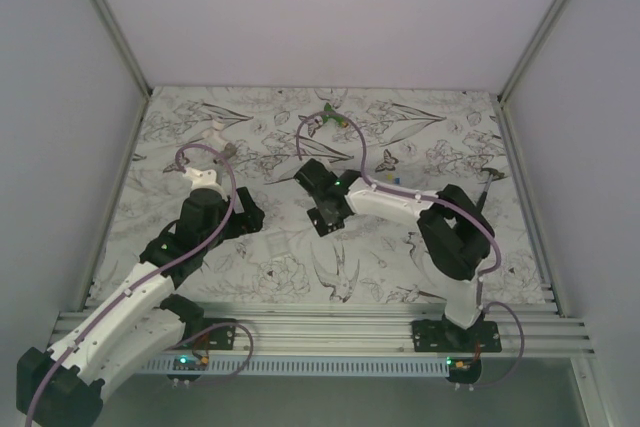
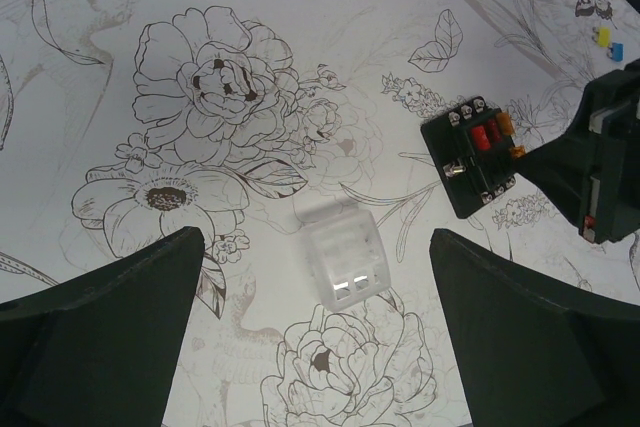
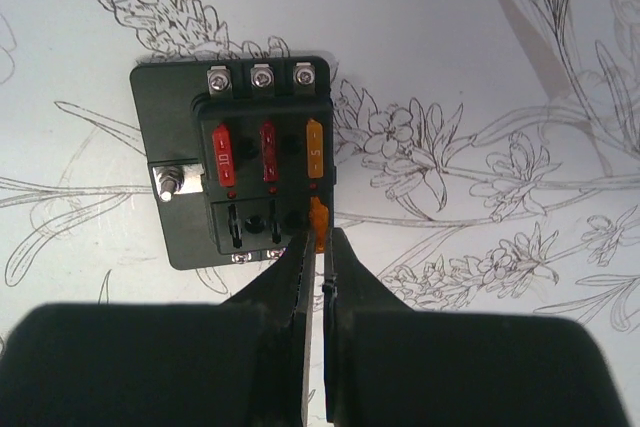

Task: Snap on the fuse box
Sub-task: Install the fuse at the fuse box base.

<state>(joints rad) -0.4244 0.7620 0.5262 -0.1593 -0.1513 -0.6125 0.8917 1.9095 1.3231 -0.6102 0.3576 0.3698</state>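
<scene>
Fuse box [image 2: 478, 155] flat on table [image 2: 100, 67]; cover [image 2: 345, 257] lies apart, to its left. Right gripper [image 3: 320, 252] tips apparently touch box's near edge.

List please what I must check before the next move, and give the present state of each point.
1. Left gripper open: ok.
2. Clear cover lying on the table between the left fingers, untouched: ok.
3. Right gripper clear of the fuse box: not ok, it is shut on the lower orange fuse at the box.
4. Lower orange fuse fully seated: cannot tell.
5. Lower row full: not ok, two slots look empty.
6. The fuse box flat on the table: ok.
</scene>
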